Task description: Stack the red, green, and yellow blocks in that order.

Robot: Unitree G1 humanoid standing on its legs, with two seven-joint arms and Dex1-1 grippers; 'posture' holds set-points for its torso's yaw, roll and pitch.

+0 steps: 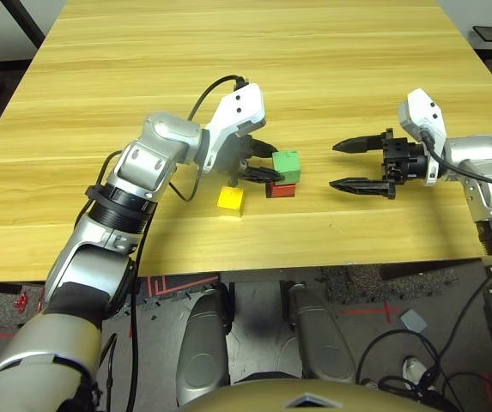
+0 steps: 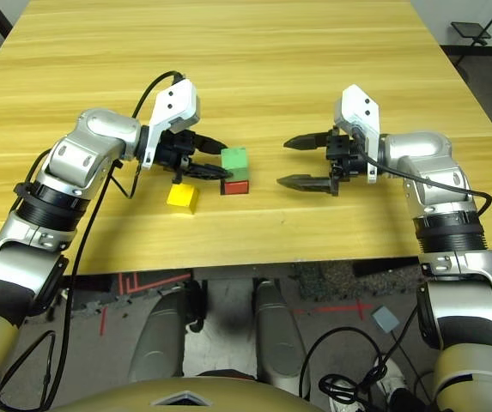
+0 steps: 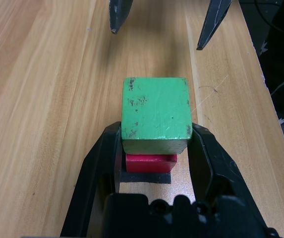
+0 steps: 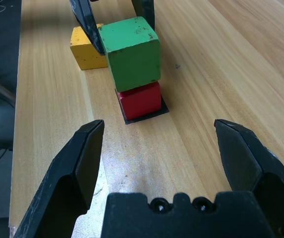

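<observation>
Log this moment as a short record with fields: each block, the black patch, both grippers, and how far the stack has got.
Red block: on the black patch, under the green block
Green block: at the red block, between the left gripper's fingers
Yellow block: on the table, beside the stack, toward the robot's left
Left gripper: shut on the green block
Right gripper: open, nothing between its fingers
Stack progress: yellow not yet added

From here, my black two-fingered left gripper [image 1: 264, 161] grips the green cube [image 1: 286, 166] above the red cube [image 1: 282, 190].
</observation>
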